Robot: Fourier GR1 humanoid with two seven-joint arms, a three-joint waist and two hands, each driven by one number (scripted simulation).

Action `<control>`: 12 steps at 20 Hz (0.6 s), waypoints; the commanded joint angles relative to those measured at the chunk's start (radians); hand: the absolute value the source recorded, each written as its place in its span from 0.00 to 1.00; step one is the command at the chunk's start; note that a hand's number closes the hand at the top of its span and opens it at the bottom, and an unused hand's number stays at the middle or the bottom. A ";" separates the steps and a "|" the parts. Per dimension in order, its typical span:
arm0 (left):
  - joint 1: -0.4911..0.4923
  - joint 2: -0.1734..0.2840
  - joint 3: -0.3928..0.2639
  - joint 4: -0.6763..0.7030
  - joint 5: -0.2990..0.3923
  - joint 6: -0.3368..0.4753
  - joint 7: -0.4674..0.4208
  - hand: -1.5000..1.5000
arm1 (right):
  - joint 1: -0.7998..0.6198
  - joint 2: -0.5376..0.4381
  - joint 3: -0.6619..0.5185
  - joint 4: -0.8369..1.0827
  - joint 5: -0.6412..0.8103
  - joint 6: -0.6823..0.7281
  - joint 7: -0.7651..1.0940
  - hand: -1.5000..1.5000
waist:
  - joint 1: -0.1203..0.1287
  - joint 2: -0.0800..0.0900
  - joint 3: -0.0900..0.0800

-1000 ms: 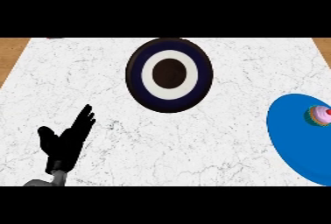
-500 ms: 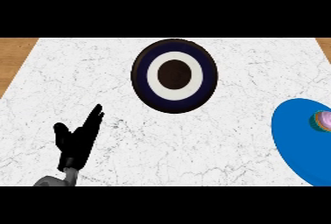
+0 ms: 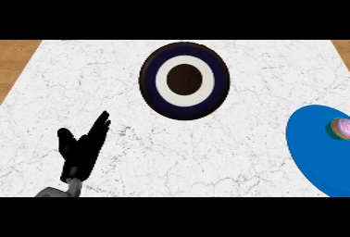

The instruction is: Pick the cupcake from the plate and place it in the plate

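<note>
The cupcake (image 3: 340, 128) on the blue plate (image 3: 311, 148) looks light and soft-topped, best pinched low round its base; the left hand (image 3: 82, 150) rests open-fingered

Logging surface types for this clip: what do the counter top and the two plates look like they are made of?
Counter top: white, grey-veined, looks like marble or a lookalike. Ringed plate: dark rim, white band, dark centre, probably glazed ceramic. Blue plate: flat uniform colour, plastic or ceramic; cannot tell.
</note>
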 commanded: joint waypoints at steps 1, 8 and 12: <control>0.038 -0.036 -0.019 0.019 -0.029 -0.001 -0.024 0.50 | -0.054 0.012 0.067 -0.030 0.085 -0.003 0.075 0.00 | -0.016 -0.004 -0.003; -0.010 -0.022 0.060 0.009 -0.024 -0.039 0.053 0.50 | -0.107 0.120 0.101 -0.022 0.204 -0.095 0.119 0.00 | -0.025 -0.005 -0.003; 0.023 -0.050 0.060 0.025 -0.061 -0.030 0.006 0.50 | -0.158 0.149 0.140 0.072 0.285 -0.083 0.110 0.00 | -0.016 -0.002 -0.002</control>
